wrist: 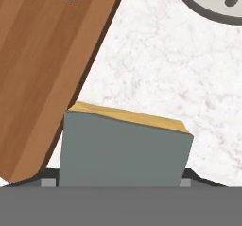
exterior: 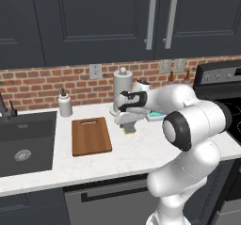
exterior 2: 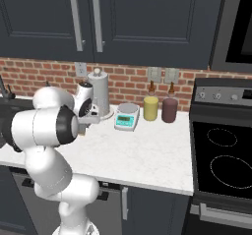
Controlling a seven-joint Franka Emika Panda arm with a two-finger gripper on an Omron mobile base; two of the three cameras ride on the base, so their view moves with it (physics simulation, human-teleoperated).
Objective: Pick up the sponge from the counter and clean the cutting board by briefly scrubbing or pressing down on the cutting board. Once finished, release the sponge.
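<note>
**Sponge in the jaws, board not yet reached**

The gripper [exterior: 128, 125] hangs just to the right of the cutting board [exterior: 91, 136], low over the white table [exterior: 136, 148]. In the hand view the sponge [wrist: 125, 149] sits close up between the two dark finger tips, which show at either side of its lower edge, so the jaws appear to be pinching the sponge across its width. Whether it is lifted clear of the table or resting on it, I cannot tell.

The sponge is a small block with a flat grey-green face and a thin yellow layer along one edge. It looks soft and squashy. It lies beside the board's long edge, not over it.

The main risk, as I judge it, is the hold itself: a spongy block can give way under the squeeze and twist or slip out when pressed onto the wood. The board lies loose on smooth marble, so a sideways scrub could push it towards the sink [exterior: 23, 144] rather than clean it. A paper towel holder [exterior: 122, 90] stands just behind the hand, and a careless swing could knock it.
</note>
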